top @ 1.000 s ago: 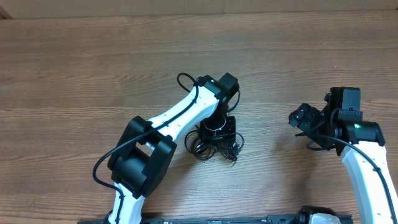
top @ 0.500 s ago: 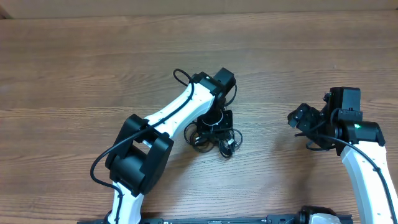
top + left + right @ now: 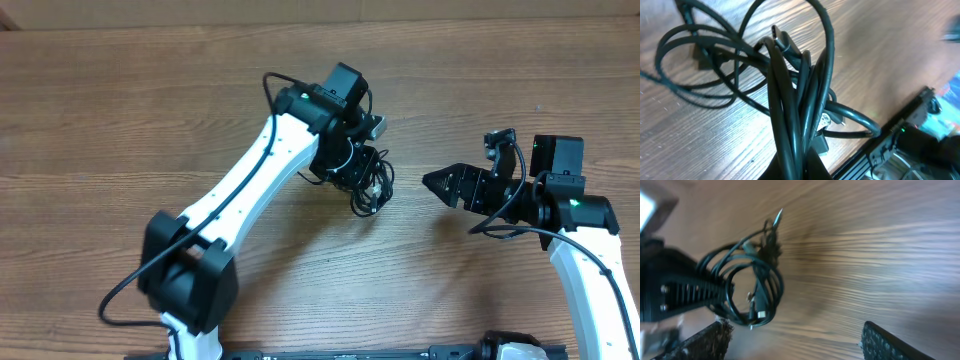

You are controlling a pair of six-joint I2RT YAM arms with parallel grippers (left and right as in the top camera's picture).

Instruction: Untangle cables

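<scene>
The cables [image 3: 367, 187] are a tangled bundle of thin black cords with small plug ends. They hang from my left gripper [image 3: 352, 163], which is shut on several strands. In the left wrist view the cables [image 3: 800, 95] rise in loops from the left gripper [image 3: 801, 172], above the wood. My right gripper [image 3: 445, 185] is open and points left at the bundle from a short gap away. In the right wrist view the cables [image 3: 754, 286] dangle from the left gripper [image 3: 675, 291], ahead of the right gripper [image 3: 795, 345], whose fingers [image 3: 887, 345] hold nothing.
The brown wooden table [image 3: 120, 110] spreads to all sides. The left arm [image 3: 250, 190] stretches diagonally from the front edge to the middle. The right arm [image 3: 590, 260] stands at the right front. A black rail [image 3: 900, 130] runs along the table's front edge.
My left gripper has shut on the cables and carried them up and towards the far side. My right gripper has swung to point left at the bundle.
</scene>
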